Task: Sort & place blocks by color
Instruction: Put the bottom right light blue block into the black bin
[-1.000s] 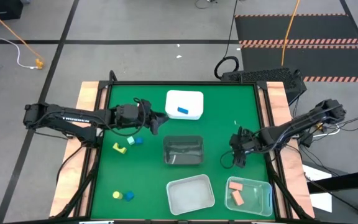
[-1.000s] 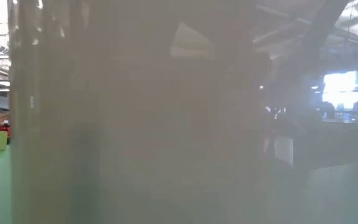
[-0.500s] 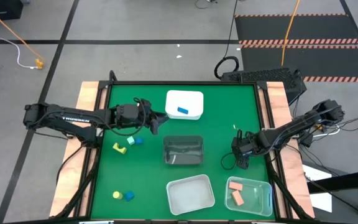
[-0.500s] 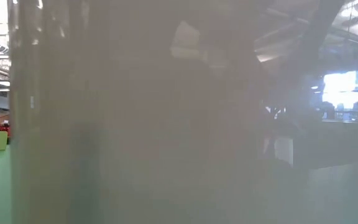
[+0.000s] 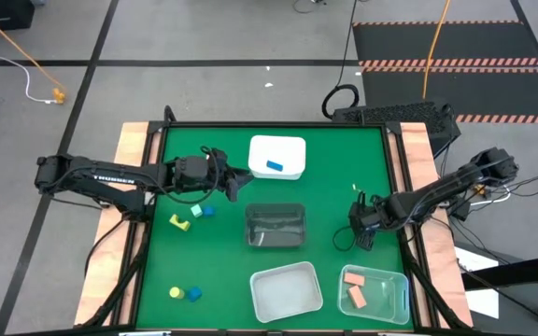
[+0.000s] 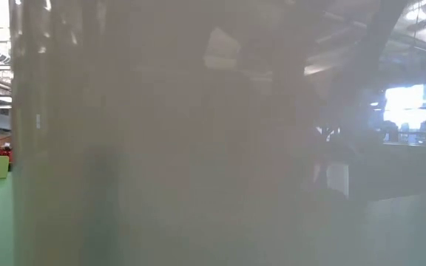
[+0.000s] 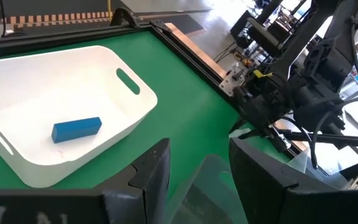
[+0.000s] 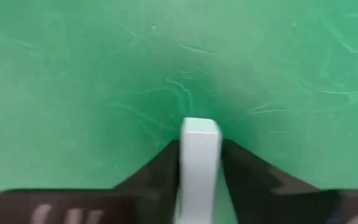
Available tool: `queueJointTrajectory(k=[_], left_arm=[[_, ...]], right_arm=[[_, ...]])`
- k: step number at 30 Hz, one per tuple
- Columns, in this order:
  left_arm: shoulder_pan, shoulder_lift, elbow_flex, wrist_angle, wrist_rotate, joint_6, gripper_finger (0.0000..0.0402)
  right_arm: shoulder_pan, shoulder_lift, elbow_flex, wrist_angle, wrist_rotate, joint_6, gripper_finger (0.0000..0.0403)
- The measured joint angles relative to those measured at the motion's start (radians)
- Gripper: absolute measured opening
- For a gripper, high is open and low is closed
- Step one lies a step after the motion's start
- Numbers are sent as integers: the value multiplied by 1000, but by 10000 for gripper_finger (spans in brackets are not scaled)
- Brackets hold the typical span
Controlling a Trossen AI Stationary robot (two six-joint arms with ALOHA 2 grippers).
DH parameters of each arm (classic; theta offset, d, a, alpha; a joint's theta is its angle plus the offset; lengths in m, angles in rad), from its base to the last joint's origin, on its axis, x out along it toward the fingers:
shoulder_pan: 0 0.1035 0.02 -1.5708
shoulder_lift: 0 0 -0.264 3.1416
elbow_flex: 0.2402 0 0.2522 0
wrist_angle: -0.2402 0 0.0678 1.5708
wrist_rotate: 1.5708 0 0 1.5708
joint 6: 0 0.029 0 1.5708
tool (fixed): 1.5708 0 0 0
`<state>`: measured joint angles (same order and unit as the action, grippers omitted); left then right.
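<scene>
high view shows the sort partly done on the green table mat [image 5: 334, 187]: one blue bar block [image 5: 275, 167] already lies in the white rectangular tub [image 5: 292, 147] at the far middle, and two salmon pink bar blocks [image 5: 355, 287] lie in the clear plastic tub [image 5: 398, 291] at the near right corner. the dark translucent tub [image 5: 275, 239] in the centre and the frosted clear tub [image 5: 288, 289] in front of it look to hold nothing yet. by my reckoning most of the job remains: a yellow block [image 5: 179, 222], a mint green block [image 5: 195, 211] and a small blue cube [image 5: 208, 211] sit loose together left of centre, and another yellow block [image 5: 176, 292] and blue cube [image 5: 193, 294] lie near the front left. the right gripper [image 8: 199, 174] is low over the mat on the right side, clenched on a pale mint green block [image 8: 199, 163] held upright between its fingers; that block is still out of any tub, so it is presumably bound for one of the unfilled ones. the left gripper [image 7: 194, 168] hovers between the white tub and the dark tub with its fingers parted and nothing between them. low view is blocked by a frosted tub wall and adds nothing.
</scene>
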<state>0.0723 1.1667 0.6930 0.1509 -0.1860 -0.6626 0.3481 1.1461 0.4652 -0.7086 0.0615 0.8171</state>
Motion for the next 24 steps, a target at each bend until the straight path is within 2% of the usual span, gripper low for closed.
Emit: queueJointTrajectory(k=[3,9,12,18,24], left_arm=[[0,0,0,9,0,-36,163],[0,0,0,32,0,-92,163],[0,0,0,58,-1,-102,163],[-8,0,0,167,1,-25,163],[-52,0,0,336,2,113,163]], right_arm=[[0,-7,0,3,-3,21,38],[-8,-75,8,55,-6,66,39],[-33,-130,32,158,19,56,39],[-111,-213,33,559,149,-12,39],[-211,-192,33,1031,176,-114,39]])
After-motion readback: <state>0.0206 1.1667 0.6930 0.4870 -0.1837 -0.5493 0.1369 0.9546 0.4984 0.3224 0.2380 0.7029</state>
